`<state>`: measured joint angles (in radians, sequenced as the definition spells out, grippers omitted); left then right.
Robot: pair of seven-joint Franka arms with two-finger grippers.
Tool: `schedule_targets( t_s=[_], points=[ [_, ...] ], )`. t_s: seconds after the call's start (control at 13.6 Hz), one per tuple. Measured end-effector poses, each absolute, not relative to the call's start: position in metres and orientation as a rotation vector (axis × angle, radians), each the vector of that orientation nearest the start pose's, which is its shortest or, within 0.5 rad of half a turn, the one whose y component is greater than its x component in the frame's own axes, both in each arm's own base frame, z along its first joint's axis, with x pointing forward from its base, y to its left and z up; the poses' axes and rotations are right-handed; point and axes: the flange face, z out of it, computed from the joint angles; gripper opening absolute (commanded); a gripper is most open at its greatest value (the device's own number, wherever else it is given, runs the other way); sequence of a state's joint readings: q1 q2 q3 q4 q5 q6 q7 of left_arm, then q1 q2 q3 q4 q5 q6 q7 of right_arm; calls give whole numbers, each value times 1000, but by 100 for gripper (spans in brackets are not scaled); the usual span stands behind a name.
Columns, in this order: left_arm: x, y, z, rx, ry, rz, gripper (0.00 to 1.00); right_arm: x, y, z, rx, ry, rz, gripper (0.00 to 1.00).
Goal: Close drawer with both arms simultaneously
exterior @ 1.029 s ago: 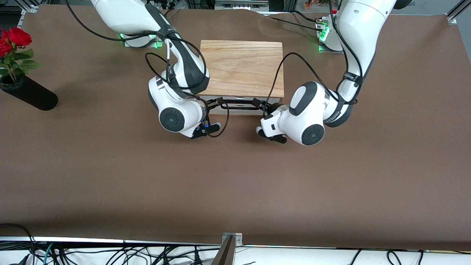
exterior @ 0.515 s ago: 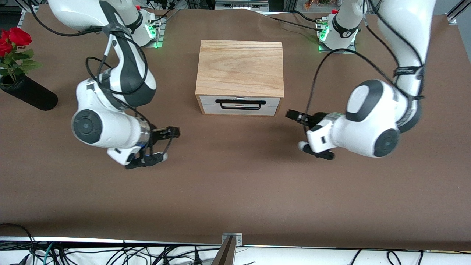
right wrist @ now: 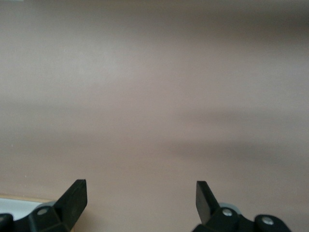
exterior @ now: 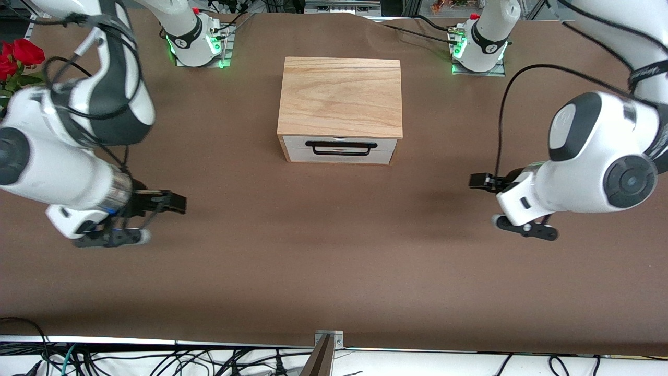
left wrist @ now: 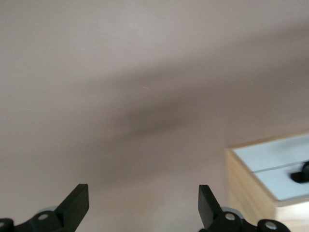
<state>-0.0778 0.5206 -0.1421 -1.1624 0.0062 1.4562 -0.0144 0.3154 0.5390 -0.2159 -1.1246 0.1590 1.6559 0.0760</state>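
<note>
Landmark: small oak box with plain wooden top (exterior: 340,96), mid-table between the two arm bases. Its drawer (exterior: 339,149), white front panel with a black wire bar handle (exterior: 341,148), faces the front camera. Panel looks flush with the box front, so I'd call the drawer shut and the task essentially complete.

Going left to right in the front view:

- Red roses in a black cylindrical vase (exterior: 15,65), well away from the box at the right arm's end of the table, partly hidden by the arm. Not involved.
- Right arm's black two-finger gripper (exterior: 167,201): high over bare brown table cover (exterior: 334,261), well apart from the box toward the right arm's end. Right wrist view shows the fingers spread wide with nothing between them.
- Box and drawer: as above, nothing touching them.
- Left arm's black two-finger gripper (exterior: 480,181): over bare cover toward the left arm's end, also well apart from the box. Fingers wide apart and empty in the left wrist view, with a corner of the box and white panel at the edge.

Geometry that matters: handle's long axis runs between the two arms' ends. Both grippers flank the box, pointing nearly straight down, roughly equally distant. If any more push were needed, it'd go toward the bases, square to the handle axis. I judge none is needed.
</note>
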Motion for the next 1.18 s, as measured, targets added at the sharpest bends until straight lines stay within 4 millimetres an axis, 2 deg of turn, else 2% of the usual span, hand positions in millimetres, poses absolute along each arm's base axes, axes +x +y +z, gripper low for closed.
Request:
schedule_targets(
  t_s=[0.15, 0.29, 0.44, 0.51, 0.66, 0.81, 0.96, 1.03, 1.18],
  points=[
    [662, -104, 527, -3125, 261, 254, 100, 693, 103, 534, -3094, -19, -49, 100],
    [650, -71, 575, -3132, 174, 145, 100, 688, 70, 556, -3089, 48, -84, 100],
    [632, -48, 606, -3128, 98, 75, 100, 677, 31, 571, -3077, 129, -95, 100],
    [624, -41, 608, -3123, 78, 43, 100, 670, 17, 576, -3072, 157, -95, 100],
    [607, -29, 597, -3112, 34, -30, 100, 654, -3, 583, -3076, 195, -82, 100],
    [587, 7, 583, -3139, -85, -39, 100, 639, -15, 584, -3086, 208, -61, 100],
    [572, 40, 578, -3182, -158, -34, 100, 631, -12, 584, -3122, 176, -49, 100],
    [568, 50, 578, -3187, -148, -38, 100, 628, -5, 585, -3149, 145, -49, 100],
    [565, 53, 578, -3188, -124, -38, 100, 625, 8, 584, -3171, 98, -41, 100]
  ],
)
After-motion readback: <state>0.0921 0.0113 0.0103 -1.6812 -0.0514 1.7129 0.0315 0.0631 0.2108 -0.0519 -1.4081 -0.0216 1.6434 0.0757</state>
